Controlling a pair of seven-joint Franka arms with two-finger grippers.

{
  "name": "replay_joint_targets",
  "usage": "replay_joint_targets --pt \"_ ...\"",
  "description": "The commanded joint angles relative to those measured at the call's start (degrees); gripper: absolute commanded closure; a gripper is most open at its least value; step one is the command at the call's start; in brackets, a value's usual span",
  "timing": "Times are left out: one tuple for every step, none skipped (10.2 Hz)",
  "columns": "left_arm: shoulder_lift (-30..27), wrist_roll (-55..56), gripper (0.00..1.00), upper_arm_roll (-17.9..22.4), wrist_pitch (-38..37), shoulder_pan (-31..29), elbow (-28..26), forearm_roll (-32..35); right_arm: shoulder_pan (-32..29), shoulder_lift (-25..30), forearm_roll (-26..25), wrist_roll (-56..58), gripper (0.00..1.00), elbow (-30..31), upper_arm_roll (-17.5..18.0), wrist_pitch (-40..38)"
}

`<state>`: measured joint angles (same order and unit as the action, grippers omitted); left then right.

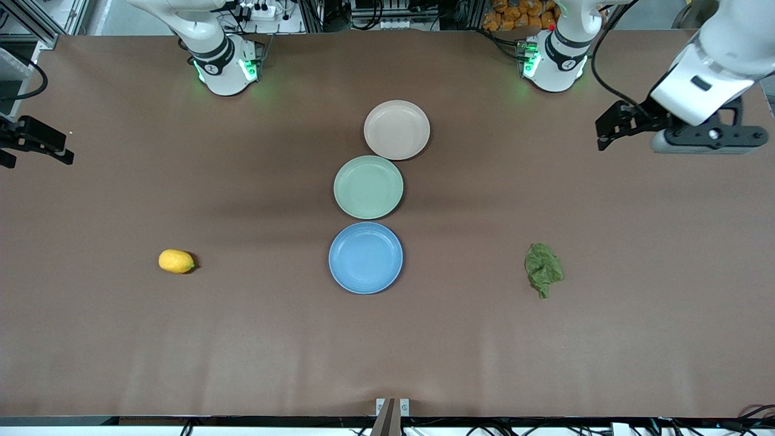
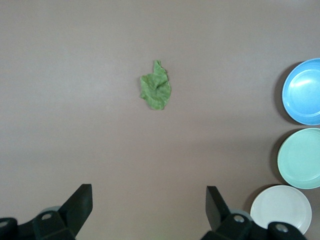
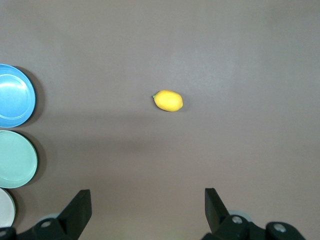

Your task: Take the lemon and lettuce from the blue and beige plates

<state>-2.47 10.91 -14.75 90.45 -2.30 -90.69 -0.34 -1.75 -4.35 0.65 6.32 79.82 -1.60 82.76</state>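
Note:
The lemon lies on the bare brown table toward the right arm's end, on no plate. The lettuce lies on the table toward the left arm's end, also on no plate. The blue plate and the beige plate stand empty in a column at mid-table, the blue one nearest the front camera. My left gripper hangs open over the table at its own end. My right gripper hangs open at its end. Neither gripper holds anything.
A pale green plate sits empty between the blue and beige plates, touching only the beige one. The arms' bases stand along the table edge farthest from the front camera.

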Motion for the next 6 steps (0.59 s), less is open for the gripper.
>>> replay_joint_targets --pt "0.63 -1.85 0.0 0.25 -1.42 0.19 2.1 2.27 -0.27 0.75 0.58 0.71 0.0 0.77 0.28 -0.06" --pt "0.54 -3.34 0.0 0.25 -1.25 0.19 2.1 2.27 -0.27 0.75 0.58 0.71 0.0 0.77 0.28 -0.06" --pt "0.54 -4.57 0.0 0.25 -1.25 0.1 2.1 2.27 -0.27 0.75 0.58 0.71 0.0 0.77 0.19 -0.06" --pt "0.54 -4.76 0.0 0.25 -1.25 0.01 2.1 2.27 -0.27 0.75 0.58 0.71 0.0 0.86 0.28 -0.06" --pt "0.45 -4.85 0.0 0.25 -1.25 0.01 2.1 2.1 -0.27 0.75 0.58 0.71 0.0 0.86 0.19 -0.06" --pt "0.45 -4.85 0.0 0.25 -1.25 0.01 2.18 1.83 -0.27 0.75 0.58 0.71 0.0 0.86 0.19 -0.06"
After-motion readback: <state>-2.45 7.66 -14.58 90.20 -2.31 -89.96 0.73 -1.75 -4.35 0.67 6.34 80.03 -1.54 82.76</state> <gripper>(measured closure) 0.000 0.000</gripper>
